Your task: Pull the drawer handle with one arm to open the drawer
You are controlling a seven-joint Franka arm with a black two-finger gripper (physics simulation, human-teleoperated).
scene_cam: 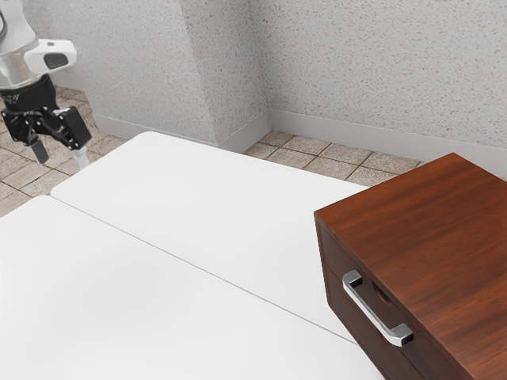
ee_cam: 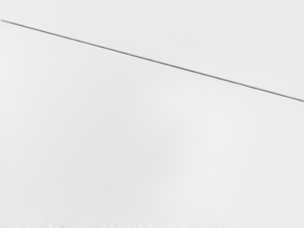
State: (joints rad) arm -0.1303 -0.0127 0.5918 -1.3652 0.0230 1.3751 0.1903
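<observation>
A dark brown wooden drawer cabinet stands on the white table at the exterior view's lower right. Its drawer front faces the view's lower left and carries a silver bar handle; the drawer sits flush with the cabinet. My gripper hangs high at the exterior view's upper left, far from the handle, with its two black fingers apart and nothing between them. Under my hand, the wrist view has the white table top crossed by a thin dark seam.
The table is made of two white slabs joined along a seam that runs diagonally between my gripper and the cabinet. Behind it are speckled grey walls with a projecting corner and a tiled floor.
</observation>
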